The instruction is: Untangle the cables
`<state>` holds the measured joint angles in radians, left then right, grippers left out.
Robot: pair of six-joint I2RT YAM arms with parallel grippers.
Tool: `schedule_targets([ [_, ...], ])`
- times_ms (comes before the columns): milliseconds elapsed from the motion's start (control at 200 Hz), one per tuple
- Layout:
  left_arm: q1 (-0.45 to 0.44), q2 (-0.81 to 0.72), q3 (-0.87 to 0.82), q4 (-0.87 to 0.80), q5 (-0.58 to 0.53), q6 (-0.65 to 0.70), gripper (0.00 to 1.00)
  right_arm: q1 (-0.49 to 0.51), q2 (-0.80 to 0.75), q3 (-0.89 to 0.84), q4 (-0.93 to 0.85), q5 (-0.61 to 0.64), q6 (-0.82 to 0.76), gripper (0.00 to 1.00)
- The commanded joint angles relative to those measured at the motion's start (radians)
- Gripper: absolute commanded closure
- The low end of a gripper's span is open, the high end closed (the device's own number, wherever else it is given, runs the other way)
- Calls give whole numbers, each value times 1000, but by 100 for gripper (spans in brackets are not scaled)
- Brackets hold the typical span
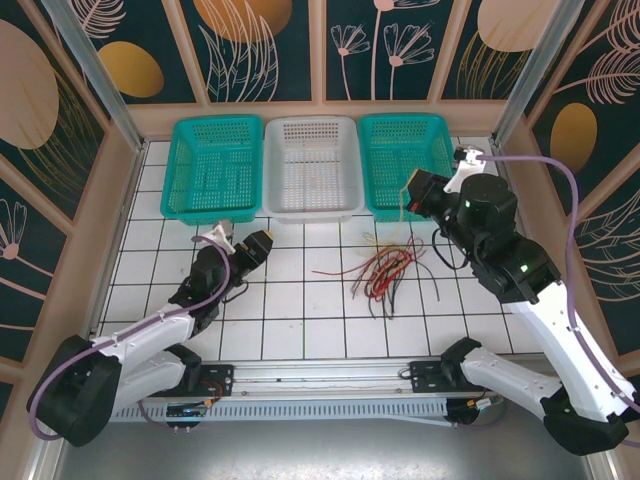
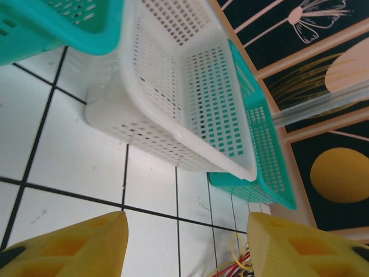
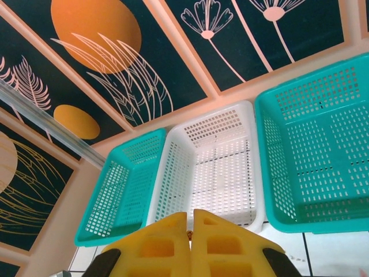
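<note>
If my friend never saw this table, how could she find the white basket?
Start at the white tiled table, then look along its far edge, where three plastic baskets stand in a row. The white basket is the middle one, between the left teal basket and the right teal basket. It alone is not teal.

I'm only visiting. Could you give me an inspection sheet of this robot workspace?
Surface: white tiled table.
Job's things: red, yellow and black cables tangled in one heap, right of centre.
Clutter: left teal basket, white basket, right teal basket, empty, along the back.
Grippers: left gripper open, holding nothing; right gripper shut, raised by the right teal basket.
Cables: lilac arm cables trail from both arms.
Surroundings: dark flower-patterned walls.
</note>
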<state>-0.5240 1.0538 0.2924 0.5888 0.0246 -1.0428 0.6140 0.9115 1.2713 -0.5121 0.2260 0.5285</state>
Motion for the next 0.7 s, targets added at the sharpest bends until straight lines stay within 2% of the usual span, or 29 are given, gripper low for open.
schedule_targets([
  [0, -8, 34, 78, 8, 105, 73, 45, -8, 32, 39, 53, -33, -18, 100],
  [70, -13, 54, 117, 10, 150, 107, 44, -8, 53, 64, 66, -63, -24, 100],
  [240, -14, 54, 211, -32, 183, 227, 41, -6, 102, 142, 87, -106, -50, 100],
  [300, -14, 37, 242, -43, 206, 282, 36, -6, 116, 167, 94, -118, -54, 100],
  [531, -14, -51, 350, -99, 352, 533, 30, -7, 151, 207, 124, -175, -63, 100],
  [696, -16, -2, 478, -187, 481, 676, 24, -7, 193, 243, 147, -262, -59, 100],
])
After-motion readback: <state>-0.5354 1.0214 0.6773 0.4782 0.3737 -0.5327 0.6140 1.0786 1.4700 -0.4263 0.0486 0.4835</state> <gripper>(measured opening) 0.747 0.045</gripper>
